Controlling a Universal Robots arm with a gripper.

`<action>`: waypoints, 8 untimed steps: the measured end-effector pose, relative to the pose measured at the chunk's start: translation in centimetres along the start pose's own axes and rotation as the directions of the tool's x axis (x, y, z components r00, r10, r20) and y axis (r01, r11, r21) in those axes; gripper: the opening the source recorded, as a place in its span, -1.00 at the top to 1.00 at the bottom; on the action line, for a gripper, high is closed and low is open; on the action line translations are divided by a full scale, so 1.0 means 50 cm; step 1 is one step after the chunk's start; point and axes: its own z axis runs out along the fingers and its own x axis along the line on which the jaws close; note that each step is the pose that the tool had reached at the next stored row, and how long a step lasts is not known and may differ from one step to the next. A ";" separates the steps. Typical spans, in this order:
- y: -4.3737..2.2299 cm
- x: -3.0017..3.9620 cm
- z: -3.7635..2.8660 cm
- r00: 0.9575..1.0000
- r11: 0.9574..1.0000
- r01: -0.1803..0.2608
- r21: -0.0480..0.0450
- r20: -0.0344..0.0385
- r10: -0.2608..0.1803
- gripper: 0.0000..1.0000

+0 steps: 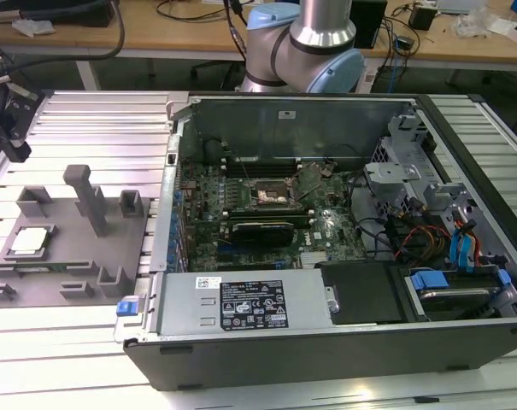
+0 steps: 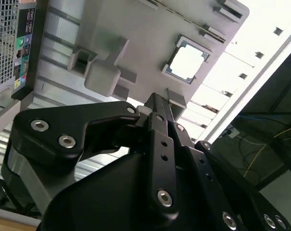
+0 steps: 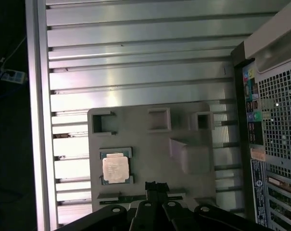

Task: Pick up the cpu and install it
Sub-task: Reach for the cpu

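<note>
**Cpu in fixture; tool empty**

Cpu [image 3: 116, 168]: lies flat in a square recess of the grey fixture plate [image 1: 70, 265] on the slotted desk [image 1: 96, 111]. It sits to the exterior view's left of the open computer case [image 1: 326, 282].
Tool [image 3: 155, 186]: narrow, closed up, holding nothing, near the plate's edge and apart from the cpu.

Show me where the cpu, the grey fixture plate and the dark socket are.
cpu [image 3: 116, 168]: first wrist view, middle of its pale metal top.
grey fixture plate [image 3: 150, 154]: first wrist view, a bare flat part.
dark socket [image 1: 273, 195]: exterior view, its middle, inside the metal frame.
</note>
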 end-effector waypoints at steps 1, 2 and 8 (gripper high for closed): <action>0.000 0.000 0.000 1.000 1.000 0.000 0.000 0.000 0.000 0.79; 0.000 0.000 0.000 1.000 1.000 0.000 0.000 0.000 0.000 0.79; -0.005 0.016 0.011 1.000 1.000 0.003 -0.001 0.016 -0.003 0.79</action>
